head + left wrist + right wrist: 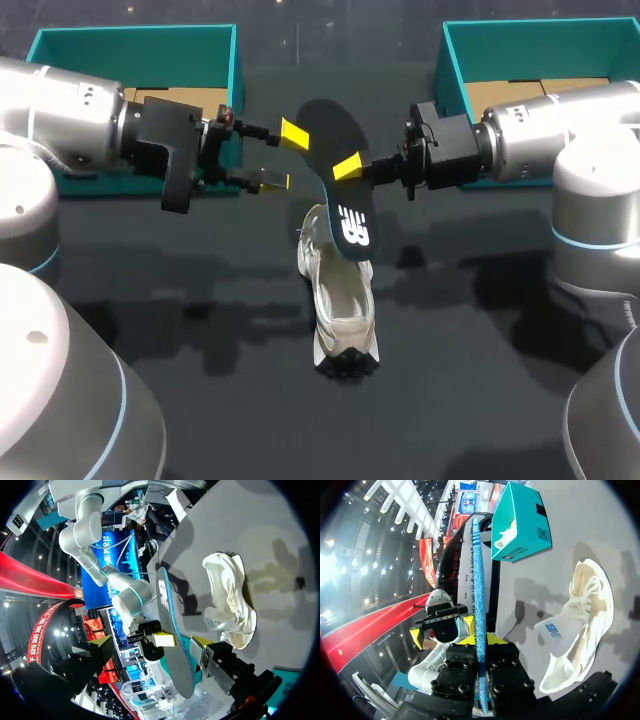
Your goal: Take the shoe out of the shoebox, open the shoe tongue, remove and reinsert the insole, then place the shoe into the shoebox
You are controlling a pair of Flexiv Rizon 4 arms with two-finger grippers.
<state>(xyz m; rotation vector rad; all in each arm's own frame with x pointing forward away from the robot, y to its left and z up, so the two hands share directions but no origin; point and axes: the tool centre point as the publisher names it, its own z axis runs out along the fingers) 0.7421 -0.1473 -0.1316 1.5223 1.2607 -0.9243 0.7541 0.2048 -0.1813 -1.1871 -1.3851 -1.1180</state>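
insole point(335, 195) being pinched edge-on by right gripper point(347, 168), far finger hiding behind it in head view. left gripper point(283, 158) hanging spread around insole's upper end, contact unclear. insole's lower end overlapping shoe point(340, 310) lying on table point(200, 400); whether touching, cannot tell. left shoebox point(130, 45), right shoebox point(540, 35) partly hiding behind arms.

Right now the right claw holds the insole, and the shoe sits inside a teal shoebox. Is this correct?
Not fully. The right claw does hold the insole, but the shoe lies on the table, outside both the left shoebox and the right shoebox. The head view shows this.
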